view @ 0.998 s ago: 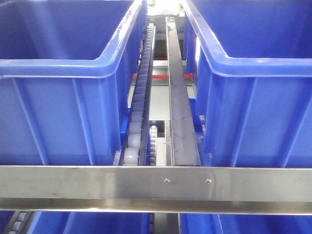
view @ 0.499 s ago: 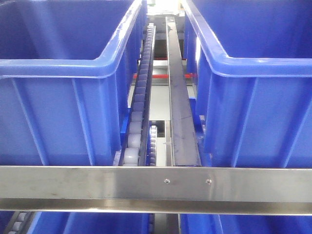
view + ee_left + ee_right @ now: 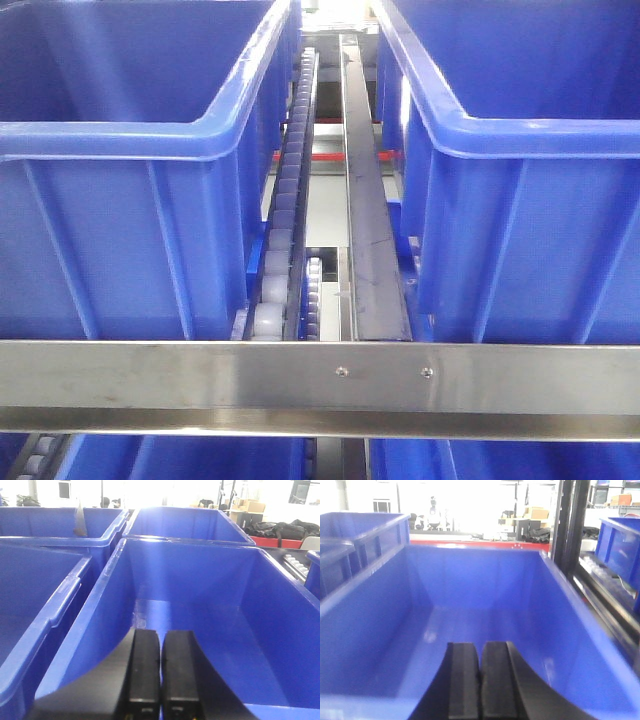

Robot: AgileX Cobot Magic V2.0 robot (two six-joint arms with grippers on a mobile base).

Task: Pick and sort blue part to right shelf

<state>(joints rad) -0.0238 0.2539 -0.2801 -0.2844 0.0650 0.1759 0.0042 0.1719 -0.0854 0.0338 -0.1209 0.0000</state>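
Front-facing view: the right shelf point(image 3: 340, 385) shows its steel front bar at 6 o'clock, roller track point(image 3: 285, 215) toward 12, blue bins point(image 3: 120, 180) at 9 and 3. Left gripper point(image 3: 160, 672) and right gripper point(image 3: 480, 680) are pressed closed, empty, above bins; bright workshop behind. Blue part unseen.

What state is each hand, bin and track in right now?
Left hand: shut, holding nothing, over a bin.
Right hand: shut, holding nothing, over a bin.
Bin under left hand: visible floor bare.
Bin under right hand: visible floor bare.
Roller track: bare, nothing riding on it.
Front bar: screwed in place, level.
Blue part: not in view.
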